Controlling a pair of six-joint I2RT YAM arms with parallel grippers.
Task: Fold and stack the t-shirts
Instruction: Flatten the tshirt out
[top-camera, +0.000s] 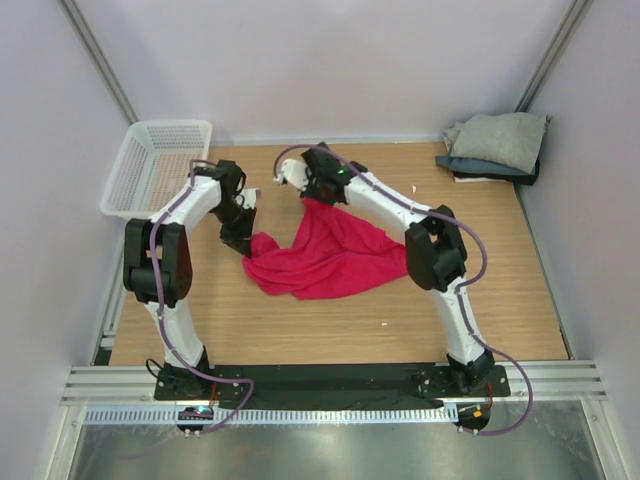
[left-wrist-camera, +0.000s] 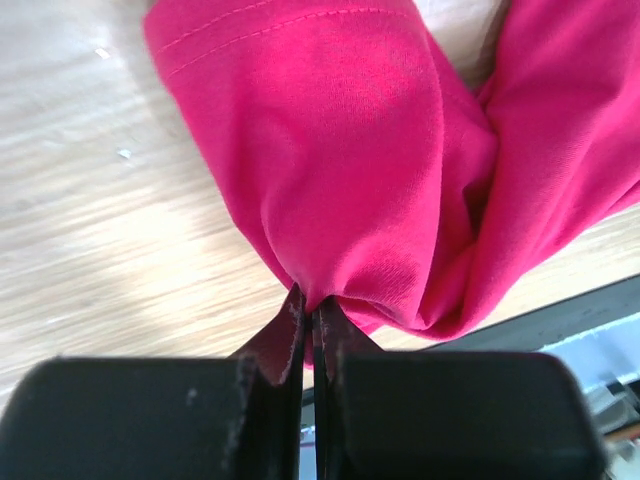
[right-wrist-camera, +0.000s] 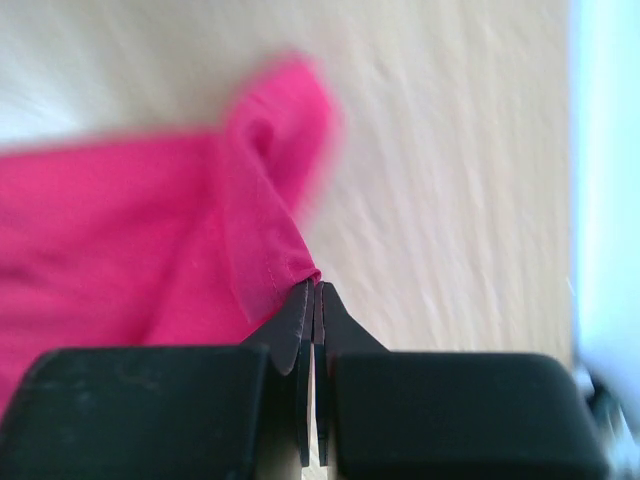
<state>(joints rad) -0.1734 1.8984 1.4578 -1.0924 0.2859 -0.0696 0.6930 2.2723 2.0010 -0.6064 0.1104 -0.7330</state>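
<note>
A crimson-pink t-shirt (top-camera: 325, 257) hangs bunched over the middle of the wooden table. My left gripper (top-camera: 248, 238) is shut on its left edge; the left wrist view shows the cloth (left-wrist-camera: 360, 170) pinched at the gripper (left-wrist-camera: 313, 305). My right gripper (top-camera: 315, 197) is shut on its upper hemmed corner, and the right wrist view shows the cloth (right-wrist-camera: 150, 240) pinched at the gripper (right-wrist-camera: 315, 285). Folded shirts are stacked at the back right: a light grey one (top-camera: 500, 137) on top of a dark blue-grey one (top-camera: 490, 168), with a white edge below.
A white plastic mesh basket (top-camera: 155, 165) stands at the back left, beside my left arm. The enclosure walls close in the table on the left, back and right. The black base rail (top-camera: 330, 380) runs along the near edge.
</note>
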